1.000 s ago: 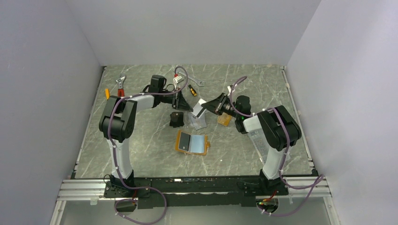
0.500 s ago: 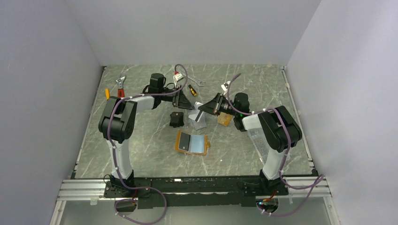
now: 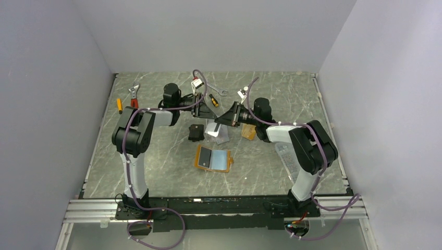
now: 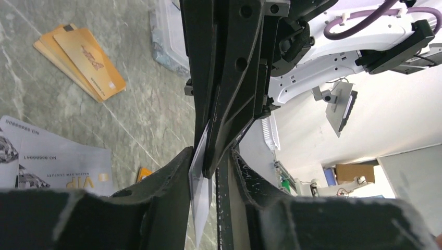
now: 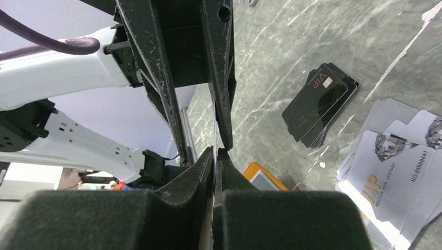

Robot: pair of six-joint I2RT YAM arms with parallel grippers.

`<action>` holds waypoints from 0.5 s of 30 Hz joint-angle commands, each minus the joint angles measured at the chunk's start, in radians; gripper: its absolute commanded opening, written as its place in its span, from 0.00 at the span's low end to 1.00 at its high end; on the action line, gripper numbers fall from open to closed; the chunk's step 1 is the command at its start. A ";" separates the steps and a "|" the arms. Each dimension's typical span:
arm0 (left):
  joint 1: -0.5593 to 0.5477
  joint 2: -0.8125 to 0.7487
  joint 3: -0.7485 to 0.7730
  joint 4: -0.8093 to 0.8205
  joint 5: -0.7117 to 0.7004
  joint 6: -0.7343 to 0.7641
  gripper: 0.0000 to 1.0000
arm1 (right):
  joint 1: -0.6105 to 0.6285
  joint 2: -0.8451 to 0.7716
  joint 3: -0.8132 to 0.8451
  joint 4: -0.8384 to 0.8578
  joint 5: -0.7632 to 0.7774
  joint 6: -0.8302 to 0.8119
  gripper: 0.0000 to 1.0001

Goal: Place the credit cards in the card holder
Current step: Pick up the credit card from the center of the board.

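My right gripper (image 5: 215, 151) is shut on a thin silver credit card (image 4: 200, 182), which the right wrist view shows edge-on between the pads. My left gripper (image 4: 211, 156) faces it tip to tip above the table. Its jaws stand apart around the card and one right fingertip, and the card touches the left pad. The orange card holder (image 3: 212, 159) lies open on the table in front of both grippers, its corner (image 5: 263, 179) also showing below the right jaws. Loose credit cards lie below: a silver pile (image 3: 220, 135), orange ones (image 3: 249, 132) and black ones (image 3: 196, 132).
A wrench (image 3: 134, 94), an orange-handled screwdriver (image 3: 119, 104), a small screwdriver (image 3: 213, 99) and a spanner (image 3: 221, 92) lie at the back of the marble table (image 3: 156, 172). White walls close in on three sides.
Both grippers have risen a little with the card between them. The left jaws came off the card and stand apart; the right jaws closed on it.
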 commanded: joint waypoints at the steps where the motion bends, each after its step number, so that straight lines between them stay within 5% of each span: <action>1: 0.012 -0.006 0.004 0.284 0.052 -0.184 0.33 | -0.025 -0.048 -0.032 -0.081 0.082 -0.074 0.06; 9: 0.003 -0.069 -0.023 0.122 0.047 -0.048 0.28 | -0.056 -0.069 -0.071 -0.002 0.102 -0.031 0.07; 15: -0.016 -0.180 0.080 -0.785 -0.066 0.652 0.25 | -0.069 -0.088 -0.097 0.025 0.111 -0.018 0.08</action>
